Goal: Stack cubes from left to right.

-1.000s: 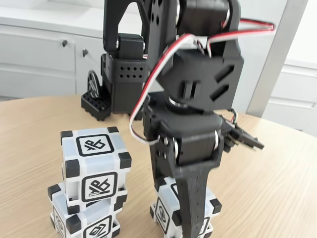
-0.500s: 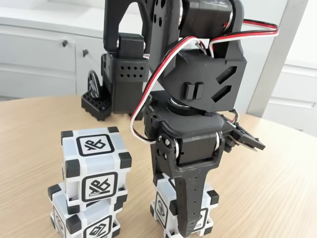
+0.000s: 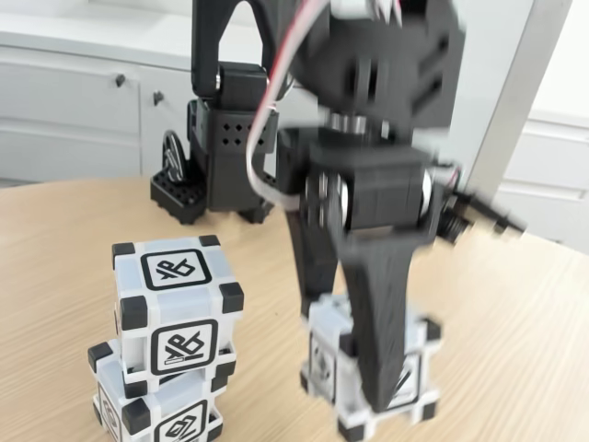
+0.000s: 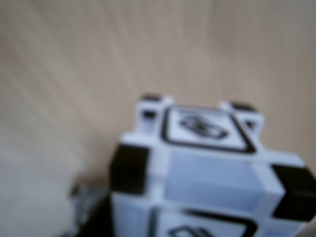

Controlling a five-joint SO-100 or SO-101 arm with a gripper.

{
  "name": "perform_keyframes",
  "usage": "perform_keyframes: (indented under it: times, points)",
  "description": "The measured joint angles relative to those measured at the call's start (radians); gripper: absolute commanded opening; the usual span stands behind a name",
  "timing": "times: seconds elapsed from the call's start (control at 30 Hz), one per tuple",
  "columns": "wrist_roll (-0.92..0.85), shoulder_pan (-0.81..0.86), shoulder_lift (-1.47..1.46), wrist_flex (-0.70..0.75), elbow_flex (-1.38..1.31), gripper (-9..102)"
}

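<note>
In the fixed view two white cubes with black corners stand stacked at the left: the upper cube (image 3: 175, 308) rests slightly askew on the lower cube (image 3: 156, 410). To their right my gripper (image 3: 370, 387) points down and is shut on a third cube (image 3: 327, 354). One black finger (image 3: 382, 350) crosses the cube's front face. This cube is tilted and blurred, and seems just off the wooden table (image 3: 515, 322). In the wrist view the held cube (image 4: 207, 168) is close up and blurred over the wood.
The arm's black base (image 3: 225, 157) stands behind the cubes at the table's back. White cabinets (image 3: 74, 101) run along the wall beyond. Bare wood lies to the right of the held cube.
The gripper with the third cube has risen a little and swung to the right, away from the stack. The stacked pair has not moved.
</note>
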Motion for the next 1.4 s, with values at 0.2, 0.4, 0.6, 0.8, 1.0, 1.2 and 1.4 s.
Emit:
perform_keyframes:
  times: [0.2,0.4,0.6,0.8,1.0,1.2,1.4]
  points:
    - [0.035,0.0,0.161,0.0,0.0,14]
    - [0.084,0.0,0.318,0.0,0.0,15]
    - [0.114,0.0,0.459,0.051,0.0,14]
    - [0.114,0.057,0.474,0.107,0.0,15]
    - [0.114,0.21,0.474,0.114,-0.101,15]
    - [0.117,0.287,0.476,0.114,-0.17,15]
    - [0.104,0.291,0.476,0.114,-0.17,15]
